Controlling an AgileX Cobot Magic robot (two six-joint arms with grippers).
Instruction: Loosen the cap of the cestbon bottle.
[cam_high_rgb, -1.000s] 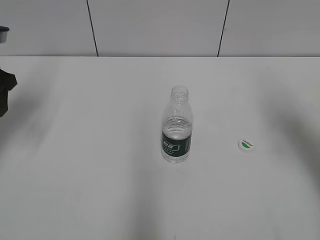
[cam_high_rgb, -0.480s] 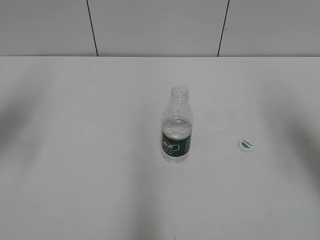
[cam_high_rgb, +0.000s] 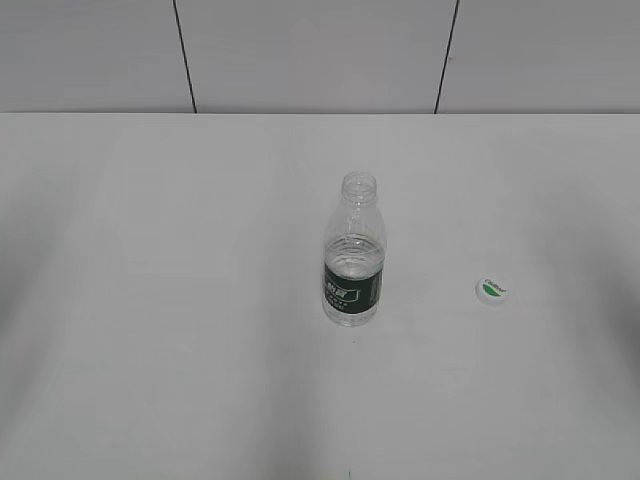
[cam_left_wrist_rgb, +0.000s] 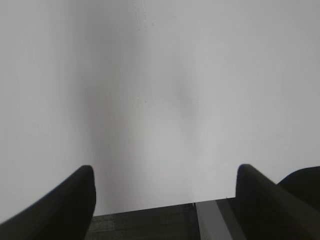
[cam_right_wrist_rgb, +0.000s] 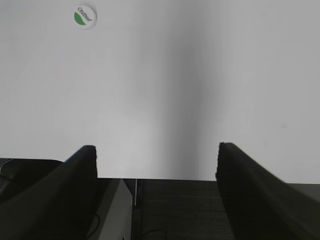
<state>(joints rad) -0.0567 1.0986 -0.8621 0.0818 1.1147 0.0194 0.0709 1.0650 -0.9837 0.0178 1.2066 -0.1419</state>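
The cap is off the bottle and lies flat on the white table, right of centre in the exterior view, green mark up, apart from the bottle's right side. In the right wrist view the cap sits at the upper left of the frame, well above and left of the right pincer, whose two dark fingers stand wide apart at the bottom edge with nothing between them. The left pincer is likewise spread wide and empty, over bare table near its front edge; neither bottle nor cap shows in that view.

The cap bears a green leaf shape and small green lettering, too small to read surely. The bottle's dark green band carries white print, unreadable here.

The bottle stands upright at the centre of the exterior view, long axis vertical, open mouth up, with a little water in it about level with the top of the band. Neither pincer appears in the exterior view.
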